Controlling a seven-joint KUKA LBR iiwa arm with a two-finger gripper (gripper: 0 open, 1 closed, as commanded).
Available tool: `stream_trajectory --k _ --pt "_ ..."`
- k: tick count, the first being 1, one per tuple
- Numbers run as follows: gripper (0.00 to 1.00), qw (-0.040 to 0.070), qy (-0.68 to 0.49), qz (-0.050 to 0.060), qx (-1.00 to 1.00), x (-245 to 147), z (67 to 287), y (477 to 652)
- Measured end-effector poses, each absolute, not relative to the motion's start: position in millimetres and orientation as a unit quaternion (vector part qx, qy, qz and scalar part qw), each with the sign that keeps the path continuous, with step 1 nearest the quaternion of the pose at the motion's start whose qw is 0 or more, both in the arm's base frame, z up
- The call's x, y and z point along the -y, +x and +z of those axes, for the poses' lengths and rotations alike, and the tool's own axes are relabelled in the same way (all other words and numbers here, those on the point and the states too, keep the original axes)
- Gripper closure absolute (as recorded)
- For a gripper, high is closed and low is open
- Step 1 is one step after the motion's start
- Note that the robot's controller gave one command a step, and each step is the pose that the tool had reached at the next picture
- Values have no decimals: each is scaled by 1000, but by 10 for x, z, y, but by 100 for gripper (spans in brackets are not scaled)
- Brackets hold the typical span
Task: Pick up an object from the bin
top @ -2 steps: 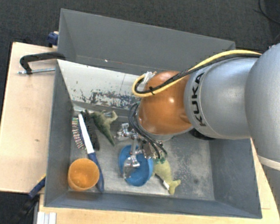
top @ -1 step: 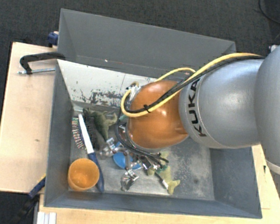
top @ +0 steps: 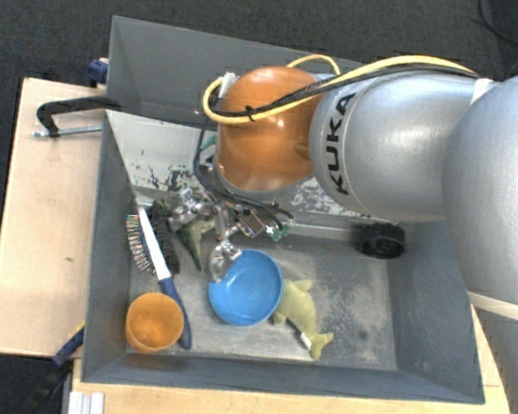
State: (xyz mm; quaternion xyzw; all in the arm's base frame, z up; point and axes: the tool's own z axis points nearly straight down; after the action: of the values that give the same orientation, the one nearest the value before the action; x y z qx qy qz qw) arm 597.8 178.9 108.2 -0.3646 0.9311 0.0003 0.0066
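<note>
Because the arm (top: 409, 145) comes in from 3 o'clock and leans over the back of the bin (top: 106, 257), the gripper (top: 218, 229) hangs low in the bin's upper-left part, just above the floor. Whether it is spread or clenched I cannot tell, since its metal parts merge with the clutter beneath, and nothing can be seen held in it.

The nearest thing is a dark green toy (top: 196, 236), just beside the gripper at about 9 o'clock and partly under it. Its long axis seems to run from 11 to 5 o'clock, though part of it is hidden. A blue bowl (top: 246, 288) sits open side up at 5 o'clock from the gripper, its rim close to the gripper's lower tip. A brush (top: 154, 246) lies farther off at 8 o'clock, running 11 to 5, and its blue handle ends beside an orange cup (top: 154, 322). A pale green dolphin (top: 302, 309) touches the bowl at 3 o'clock. A black wheel (top: 380, 238) rests well apart, at 3 o'clock from the gripper.

In my judgement the toy is the likely pick, and a grasp would need to close across its long axis.
</note>
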Motion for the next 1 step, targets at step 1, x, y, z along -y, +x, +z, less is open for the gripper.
stream_trajectory --k 1 --pt "0 3 -563 0 -827 -1082 725 5396"
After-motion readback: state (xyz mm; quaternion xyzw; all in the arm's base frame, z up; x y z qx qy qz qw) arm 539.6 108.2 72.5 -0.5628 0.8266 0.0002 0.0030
